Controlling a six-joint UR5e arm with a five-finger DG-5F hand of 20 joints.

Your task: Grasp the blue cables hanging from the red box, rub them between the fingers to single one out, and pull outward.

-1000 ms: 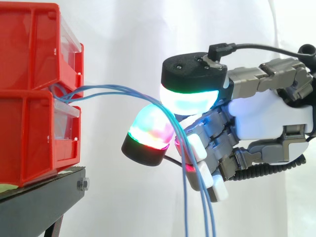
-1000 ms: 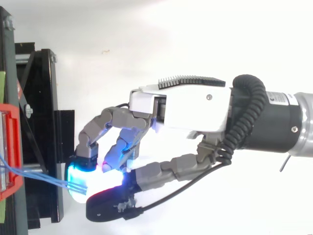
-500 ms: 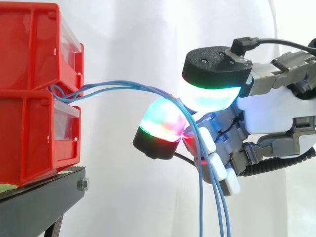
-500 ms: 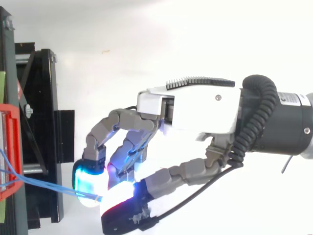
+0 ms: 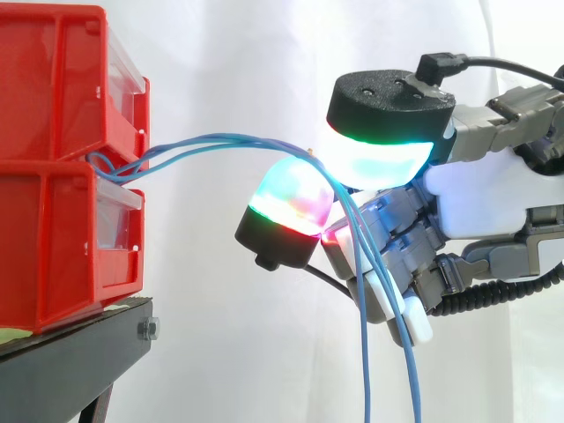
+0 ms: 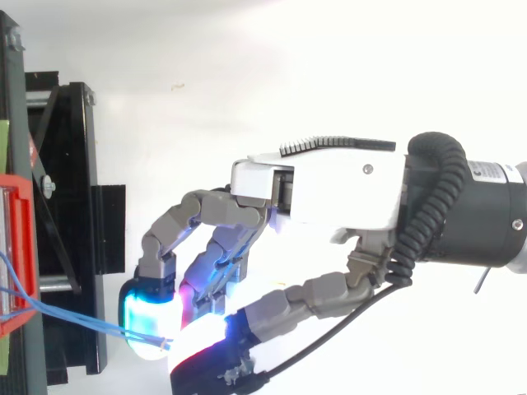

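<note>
Drawn a little farther out from the red box (image 5: 53,176) than a second ago, the robot hand (image 5: 480,189) has its glowing pads (image 5: 291,207) curled shut on the blue cables (image 5: 366,370) — a pinch that probably lets the strands roll apart. From the box front the cables arch across to that pinch, then hang below it. Under the box stands its black stand (image 5: 79,352) — the white curtain (image 5: 220,53) lies behind.

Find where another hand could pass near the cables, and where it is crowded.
Free: under the arching blue cables, between the red bins and the hand; also above them. Crowded: between the pads, where the cables are pinched.
</note>
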